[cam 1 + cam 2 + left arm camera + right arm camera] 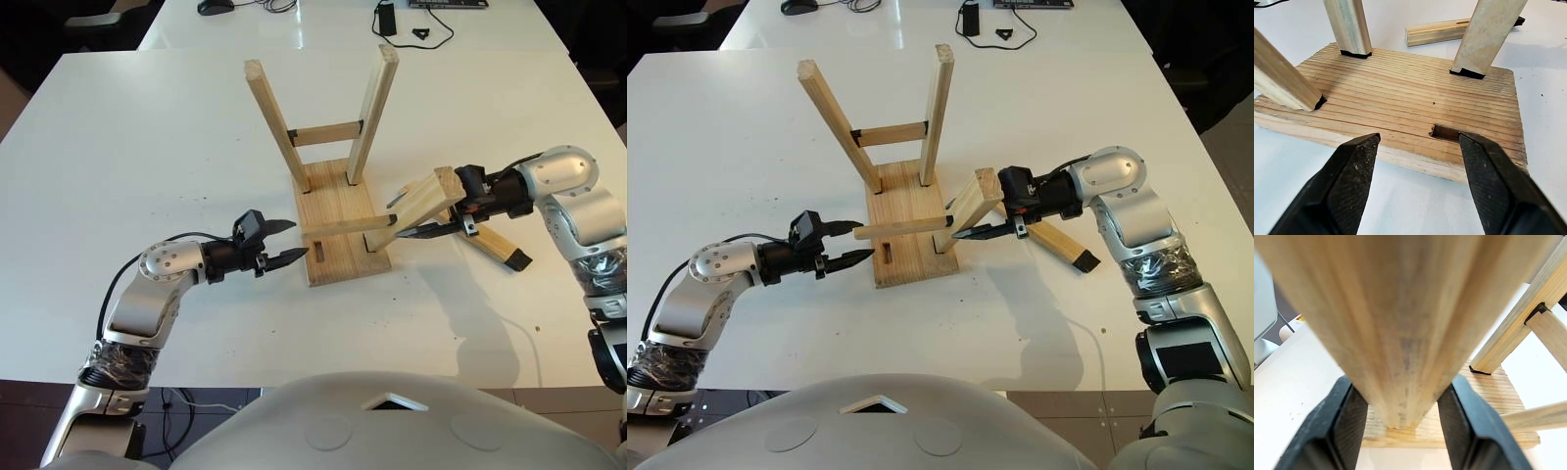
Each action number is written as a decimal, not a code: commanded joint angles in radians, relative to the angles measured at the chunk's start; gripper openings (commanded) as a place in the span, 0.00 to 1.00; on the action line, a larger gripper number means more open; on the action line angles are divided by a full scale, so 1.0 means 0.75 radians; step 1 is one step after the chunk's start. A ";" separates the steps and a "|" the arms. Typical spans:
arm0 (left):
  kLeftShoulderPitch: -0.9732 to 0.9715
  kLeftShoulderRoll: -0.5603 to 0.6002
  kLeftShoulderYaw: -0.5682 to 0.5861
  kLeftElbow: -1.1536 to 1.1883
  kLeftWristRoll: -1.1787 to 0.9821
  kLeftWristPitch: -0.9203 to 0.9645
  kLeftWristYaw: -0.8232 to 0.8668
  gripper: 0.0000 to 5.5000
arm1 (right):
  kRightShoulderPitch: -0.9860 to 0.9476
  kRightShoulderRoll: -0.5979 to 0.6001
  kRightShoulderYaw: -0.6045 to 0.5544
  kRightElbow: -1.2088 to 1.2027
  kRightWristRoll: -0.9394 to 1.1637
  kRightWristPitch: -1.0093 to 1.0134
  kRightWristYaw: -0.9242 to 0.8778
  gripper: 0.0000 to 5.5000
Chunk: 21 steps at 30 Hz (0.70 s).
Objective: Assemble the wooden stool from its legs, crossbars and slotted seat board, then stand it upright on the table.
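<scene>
In the middle of the counter (147, 147), the right pincer (423, 233) clenches a tilted leg (426, 196) footed at the near right of the seat board (335, 201). Its crossbar (343, 227) runs left toward the empty slot (1445, 132), just beside the released left pincer (296, 240).

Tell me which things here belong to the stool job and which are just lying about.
Job: seat board; two standing legs joined by the far crossbar; third leg with the near crossbar, held in the right gripper; loose leg on the table; left gripper, open by the empty slot.
Lying about: mouse and black device on the far table.
</scene>
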 commanded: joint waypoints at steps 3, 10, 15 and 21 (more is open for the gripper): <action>0.005 -0.015 -0.029 -0.004 0.037 -0.006 0.030 0.54 | -0.003 0.114 0.349 0.325 -0.366 0.145 0.023 0.36; 0.017 -0.029 -0.043 0.009 0.044 -0.020 0.042 0.54 | -0.047 0.123 0.416 0.365 -0.327 0.191 0.097 0.36; 0.038 -0.035 -0.045 0.026 0.054 -0.030 0.045 0.54 | -0.006 0.033 0.408 0.235 -0.337 0.130 0.093 0.36; 0.044 -0.047 -0.056 0.071 0.074 -0.052 0.043 0.54 | 0.044 -0.005 0.431 0.085 -0.327 0.149 0.038 0.36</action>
